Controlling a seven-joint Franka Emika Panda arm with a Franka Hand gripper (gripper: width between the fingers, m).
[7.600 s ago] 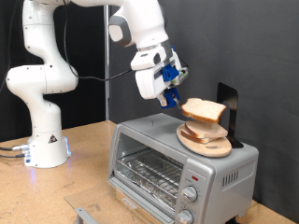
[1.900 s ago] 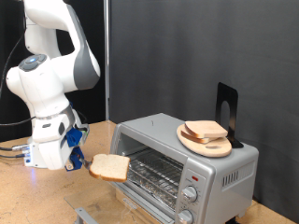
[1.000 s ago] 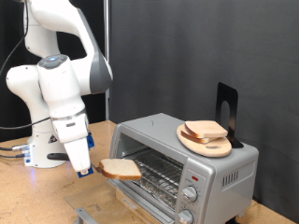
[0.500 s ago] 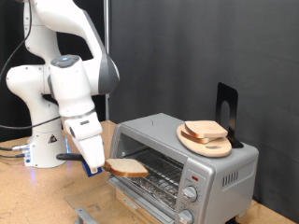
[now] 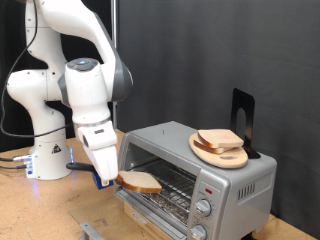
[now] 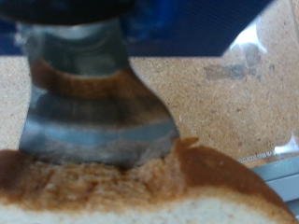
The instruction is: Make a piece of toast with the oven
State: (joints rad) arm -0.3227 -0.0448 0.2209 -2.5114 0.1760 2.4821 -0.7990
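A white Panda arm's gripper point(image 5: 113, 179) holds the piece of toast point(image 5: 139, 181) level at the open mouth of the oven point(image 5: 190, 175), its fingers point(image 6: 98, 117) clenched on a black-handled spatula that carries the slice. The slice hangs at the exterior view's left end of the oven opening, just above the wire rack point(image 5: 165, 180), with the glass door point(image 5: 140, 208) dropped open below it. In the wrist view, the spatula's metal blade meets the tan-brown crust, pale crumb showing underneath. The silver oven sits near the wooden surface point(image 5: 40, 205)'s edge at the exterior view's right, knobs point(image 5: 203, 209) on its front corner. On the oven's top rests a round wooden plate point(image 5: 220, 152) carrying more bread slices point(image 5: 218, 139), beside a black stand point(image 5: 243, 118).
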